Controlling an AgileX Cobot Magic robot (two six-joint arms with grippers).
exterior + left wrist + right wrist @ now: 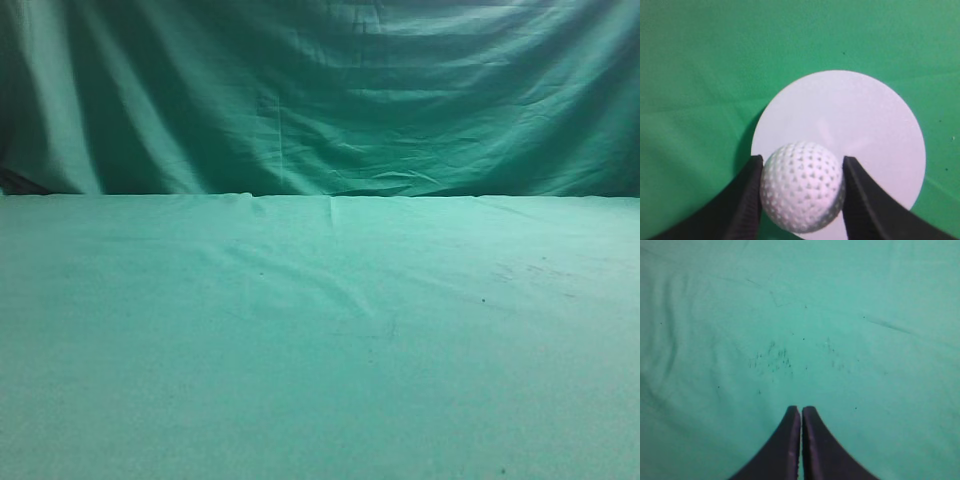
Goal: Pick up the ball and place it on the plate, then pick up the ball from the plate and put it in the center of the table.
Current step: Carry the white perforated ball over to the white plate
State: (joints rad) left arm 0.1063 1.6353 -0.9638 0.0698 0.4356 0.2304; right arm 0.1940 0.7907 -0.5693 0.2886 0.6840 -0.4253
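Note:
In the left wrist view the white dimpled ball point(802, 186) sits between the two black fingers of my left gripper point(801, 167), which is shut on it. Below it lies the round white plate point(860, 120) on the green table point(700, 75); the ball is over the plate's near left edge. I cannot tell whether the ball touches the plate. My right gripper point(801, 410) is shut and empty above bare green cloth. The exterior view shows only the table point(320, 340); neither arm, ball nor plate appears there.
A darker green curtain point(320, 90) hangs behind the table's far edge. The cloth has shallow wrinkles and small dark specks point(775, 359) under the right gripper.

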